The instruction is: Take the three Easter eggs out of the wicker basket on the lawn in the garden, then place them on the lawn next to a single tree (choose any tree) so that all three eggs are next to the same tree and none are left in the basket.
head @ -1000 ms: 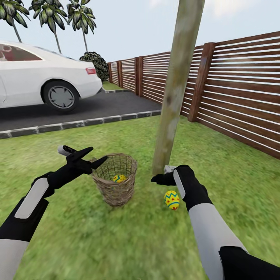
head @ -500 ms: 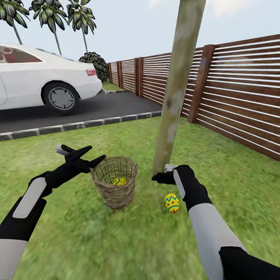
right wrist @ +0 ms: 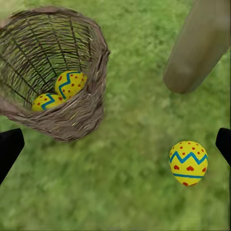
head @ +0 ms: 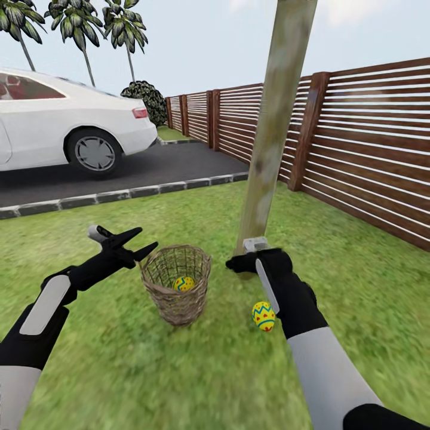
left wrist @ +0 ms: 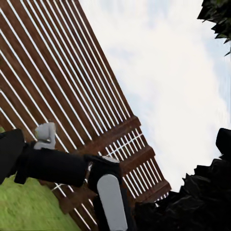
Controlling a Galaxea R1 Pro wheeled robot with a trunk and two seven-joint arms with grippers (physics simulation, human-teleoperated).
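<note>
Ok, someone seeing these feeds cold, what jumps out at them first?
Probably the bright yellow egg lying on the grass near the foot of the tree trunk, beside the right arm. Next, the wicker basket close by with two more eggs inside, and the white car parked on the driveway behind.

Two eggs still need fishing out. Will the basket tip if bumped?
Probably. The basket stands tall on soft grass and narrows toward its base. Its open weave looks light, and the two eggs inside add little weight, so a nudge at the rim may topple it.
</note>
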